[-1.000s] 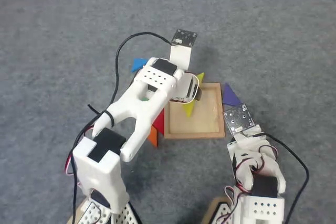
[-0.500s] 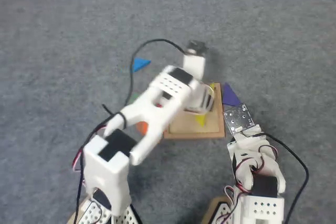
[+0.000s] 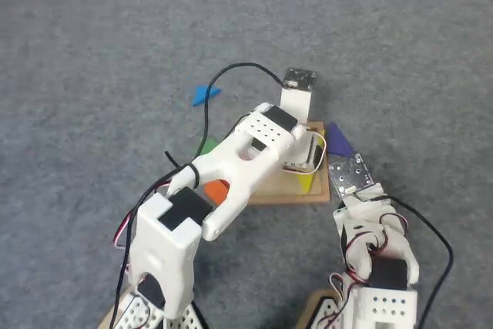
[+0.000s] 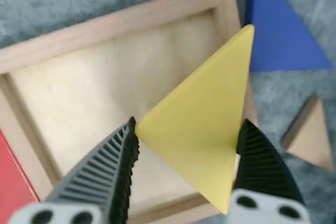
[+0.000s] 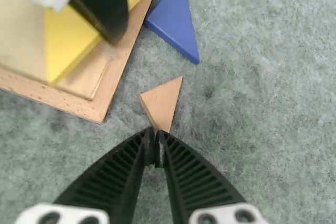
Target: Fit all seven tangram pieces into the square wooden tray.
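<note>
Our left gripper (image 4: 188,137) straddles the yellow triangular piece (image 4: 202,111) over the square wooden tray's (image 4: 115,22) near right corner; our right gripper (image 5: 156,148) sits closed, empty.

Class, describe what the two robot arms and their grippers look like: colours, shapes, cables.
Both the left arm and right arm have white plastic shells with black motor blocks and looping black cables. The left gripper and right gripper have black ribbed fingers on white bases.

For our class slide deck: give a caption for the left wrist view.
Left gripper straddles the yellow triangle over the wooden tray rim, a blue triangle lying outside.
</note>
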Action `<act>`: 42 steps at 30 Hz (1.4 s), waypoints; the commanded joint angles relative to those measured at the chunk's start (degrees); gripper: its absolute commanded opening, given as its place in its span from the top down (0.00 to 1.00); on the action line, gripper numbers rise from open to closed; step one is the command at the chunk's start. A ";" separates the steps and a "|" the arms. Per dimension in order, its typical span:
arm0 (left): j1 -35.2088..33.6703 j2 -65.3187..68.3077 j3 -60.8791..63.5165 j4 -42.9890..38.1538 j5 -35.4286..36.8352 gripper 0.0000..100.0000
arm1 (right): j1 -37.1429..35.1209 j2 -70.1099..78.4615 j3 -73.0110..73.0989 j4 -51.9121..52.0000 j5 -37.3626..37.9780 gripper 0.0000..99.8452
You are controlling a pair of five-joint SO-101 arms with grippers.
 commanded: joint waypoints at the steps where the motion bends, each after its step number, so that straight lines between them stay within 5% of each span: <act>1: 0.44 -0.62 -3.21 -1.14 2.99 0.72 | -0.40 -0.84 0.97 0.13 1.14 0.99; 19: -2.55 -6.86 0.04 -1.85 3.34 0.71 | -0.40 -0.84 0.97 0.13 1.14 0.99; 28: -3.96 -7.38 1.71 -3.25 1.85 0.62 | -0.40 -0.84 0.97 0.13 1.14 0.99; 36: -11.08 -7.38 1.80 -11.69 1.76 0.62 | -0.40 -0.84 0.97 0.13 1.14 0.99; 39: -11.78 -7.38 1.80 -11.34 1.49 0.71 | -1.01 -0.84 0.97 0.22 1.14 0.99; 42: -11.87 -7.47 1.36 -10.90 -2.29 0.94 | -2.24 -0.84 0.97 0.48 1.23 0.99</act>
